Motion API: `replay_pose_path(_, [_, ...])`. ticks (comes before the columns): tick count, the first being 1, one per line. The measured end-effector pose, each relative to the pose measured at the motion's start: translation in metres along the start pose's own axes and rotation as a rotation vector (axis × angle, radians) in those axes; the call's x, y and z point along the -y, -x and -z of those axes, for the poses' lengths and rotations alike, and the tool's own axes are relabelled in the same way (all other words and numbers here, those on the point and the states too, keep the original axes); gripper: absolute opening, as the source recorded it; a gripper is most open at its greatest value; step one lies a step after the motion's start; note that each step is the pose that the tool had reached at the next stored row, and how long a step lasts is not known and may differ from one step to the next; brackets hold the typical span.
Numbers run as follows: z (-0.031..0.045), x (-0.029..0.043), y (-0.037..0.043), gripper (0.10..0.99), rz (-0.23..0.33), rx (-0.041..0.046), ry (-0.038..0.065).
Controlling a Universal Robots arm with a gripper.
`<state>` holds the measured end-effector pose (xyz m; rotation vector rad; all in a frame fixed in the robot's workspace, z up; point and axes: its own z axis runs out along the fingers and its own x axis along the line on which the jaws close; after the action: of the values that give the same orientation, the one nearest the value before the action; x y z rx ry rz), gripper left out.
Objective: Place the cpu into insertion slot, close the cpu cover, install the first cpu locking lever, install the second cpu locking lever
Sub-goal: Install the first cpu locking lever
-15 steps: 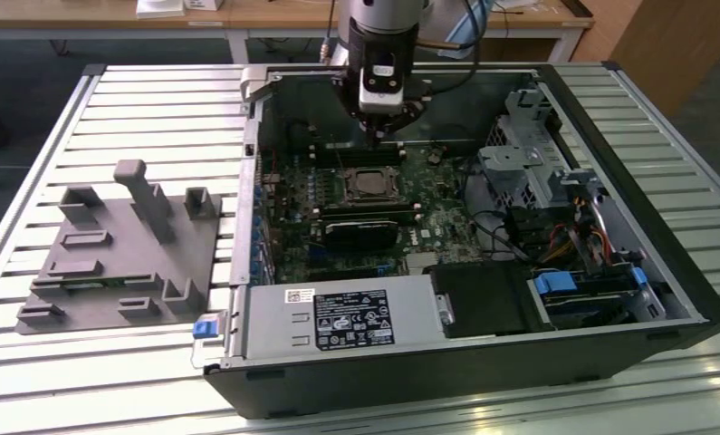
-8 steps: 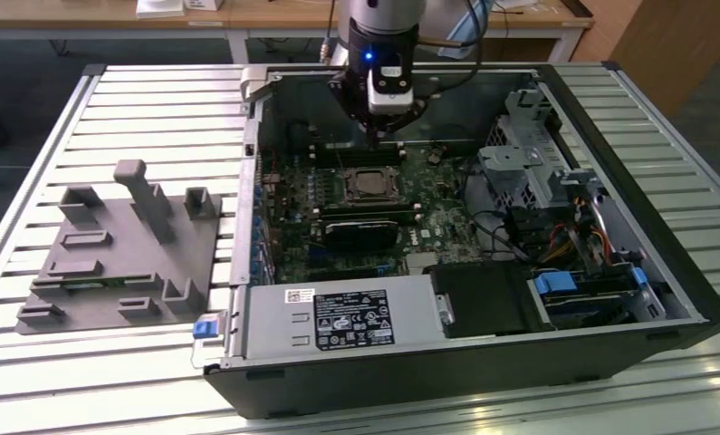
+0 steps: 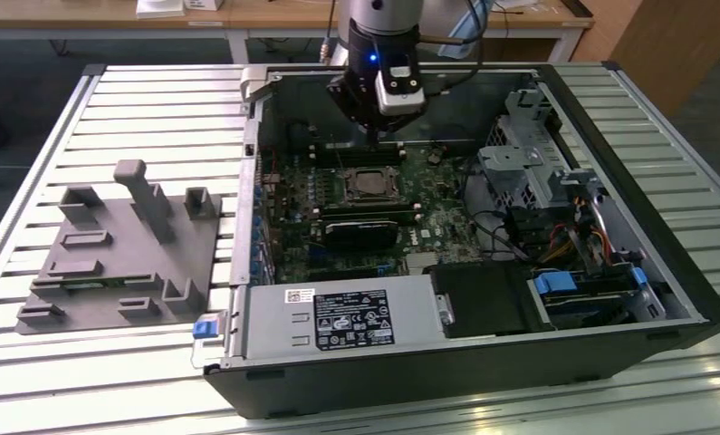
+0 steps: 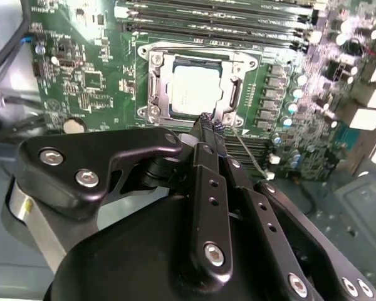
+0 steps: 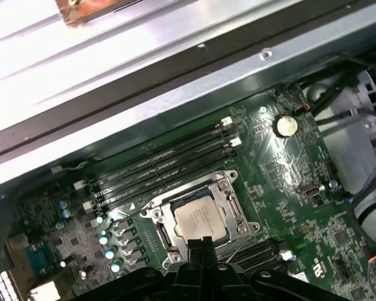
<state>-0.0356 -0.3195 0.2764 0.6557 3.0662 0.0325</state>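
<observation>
End effector (image 4: 206, 121) closed, empty, over cpu cover (image 4: 158, 84)

cpu (image 4: 196, 89) in insertion slot (image 4: 154, 94), memory slots (image 4: 219, 15) just beside it, end effector (image 4: 207, 120) over the slot's rim

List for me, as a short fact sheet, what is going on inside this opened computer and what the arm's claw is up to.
setting: computer case, side open, lying on a slatted table
cpu: seated in the insertion slot
cpu cover: lying flat, chip visible through its window
gripper: fingers together, tip at the socket's edge
wire lever: runs slantwise from the socket corner beside the tip; cannot tell if latched
nearby: grey fixture on the table, at the exterior view's left of the case
</observation>
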Motion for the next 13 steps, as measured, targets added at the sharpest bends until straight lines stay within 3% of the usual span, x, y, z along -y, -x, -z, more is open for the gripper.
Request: replay_pose_path(13, [-0.0028,0.0001,0.0000,0.106,0.226,-0.0030,0.001])
